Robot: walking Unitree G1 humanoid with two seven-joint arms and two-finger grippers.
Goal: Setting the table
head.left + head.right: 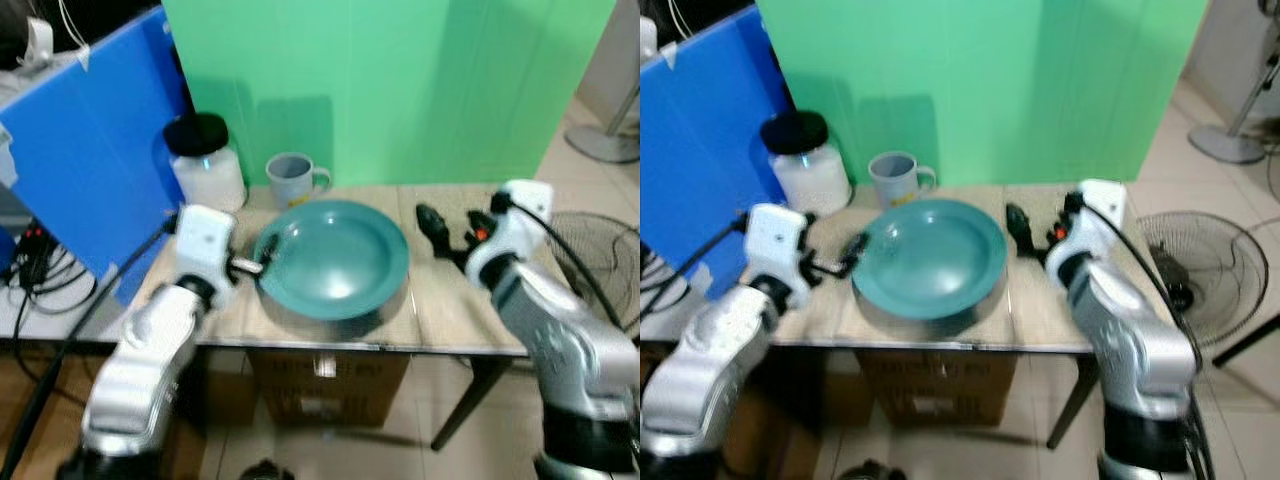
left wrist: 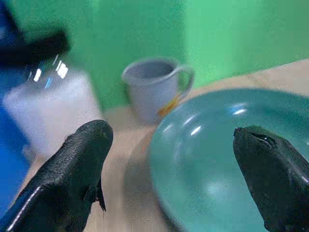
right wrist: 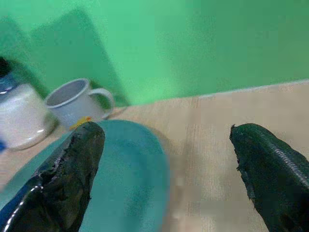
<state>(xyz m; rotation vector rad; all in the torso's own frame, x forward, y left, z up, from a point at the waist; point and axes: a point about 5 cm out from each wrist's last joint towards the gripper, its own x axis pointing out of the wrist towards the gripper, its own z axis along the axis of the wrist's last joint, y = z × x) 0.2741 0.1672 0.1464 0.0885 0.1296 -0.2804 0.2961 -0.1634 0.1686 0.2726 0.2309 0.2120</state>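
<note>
A wide teal bowl (image 1: 335, 258) sits in the middle of the small wooden table (image 1: 440, 315). Behind it stand a grey mug (image 1: 292, 178) and a jar (image 1: 205, 160) of white contents with a black lid. My left gripper (image 1: 264, 256) is open at the bowl's left rim. In the left wrist view the rim (image 2: 159, 145) lies between its fingers (image 2: 72, 179), one over the bowl, one over the table. My right gripper (image 1: 450, 235) hovers open over bare table just right of the bowl; the bowl's edge (image 3: 140, 164) and the mug (image 3: 72, 101) show beyond it.
A green screen (image 1: 400, 80) backs the table and a blue board (image 1: 90, 150) leans at its left. A floor fan (image 1: 600, 250) lies on the floor to the right, cables (image 1: 40, 270) to the left. A cardboard box (image 1: 325, 380) stands under the table.
</note>
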